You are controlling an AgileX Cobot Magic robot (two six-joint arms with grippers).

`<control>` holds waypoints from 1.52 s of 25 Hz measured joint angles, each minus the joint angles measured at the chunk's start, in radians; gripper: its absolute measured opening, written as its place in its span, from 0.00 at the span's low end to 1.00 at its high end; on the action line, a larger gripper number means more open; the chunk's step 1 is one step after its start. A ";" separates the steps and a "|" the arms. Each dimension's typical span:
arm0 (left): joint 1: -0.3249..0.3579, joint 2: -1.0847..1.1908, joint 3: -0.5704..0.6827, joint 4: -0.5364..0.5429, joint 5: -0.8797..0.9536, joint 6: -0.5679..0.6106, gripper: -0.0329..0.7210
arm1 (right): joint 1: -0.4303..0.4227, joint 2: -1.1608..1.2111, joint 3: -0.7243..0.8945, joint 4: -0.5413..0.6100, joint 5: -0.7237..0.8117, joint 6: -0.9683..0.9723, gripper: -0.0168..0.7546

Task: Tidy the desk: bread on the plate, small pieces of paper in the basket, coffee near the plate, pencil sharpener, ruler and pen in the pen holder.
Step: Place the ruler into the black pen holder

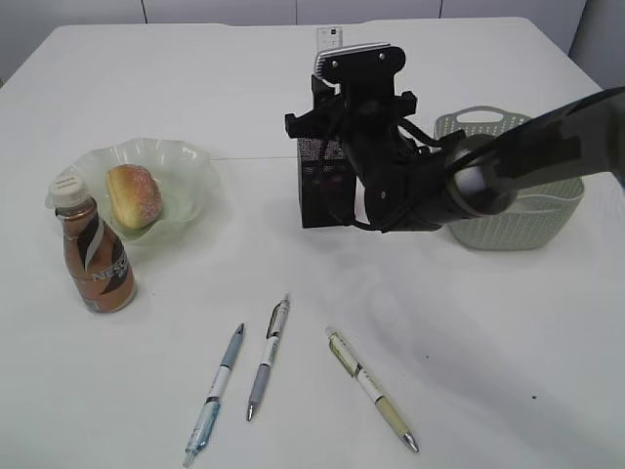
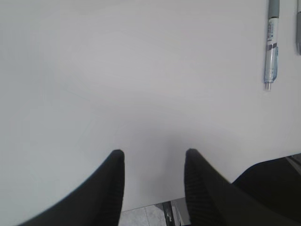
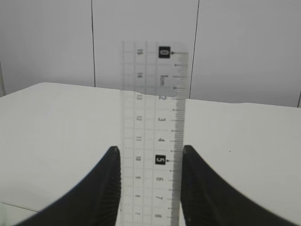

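Clear plastic ruler [image 3: 153, 136] stands upright between the ribbed black fingers [image 3: 109, 188] of the right gripper [image 3: 149, 157], which clasp its edges above the black mesh pen holder [image 1: 319, 186]. Beside it sits a pale green woven basket [image 1: 547, 210]. Oblong sugared bread [image 1: 134, 195] rests on a wavy translucent plate [image 1: 190, 161], with a brown coffee bottle [image 1: 93, 256] touching it. Three slim pens [image 1: 271, 357] lie loose on the smooth white table [image 1: 488, 342]. The left gripper [image 2: 153, 157] hangs spread and bare over the table
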 joint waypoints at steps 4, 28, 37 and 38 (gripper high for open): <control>0.000 0.000 0.000 0.000 0.000 0.000 0.45 | -0.001 0.017 -0.026 0.002 0.035 0.000 0.42; 0.000 0.000 0.000 0.000 0.000 0.000 0.45 | -0.009 0.056 -0.047 0.002 0.035 0.000 0.42; 0.000 0.000 0.000 0.000 0.000 0.000 0.45 | -0.009 0.056 -0.047 0.002 0.035 0.000 0.42; 0.000 0.000 0.000 0.000 0.000 0.000 0.45 | -0.009 0.056 -0.047 0.002 0.035 0.000 0.42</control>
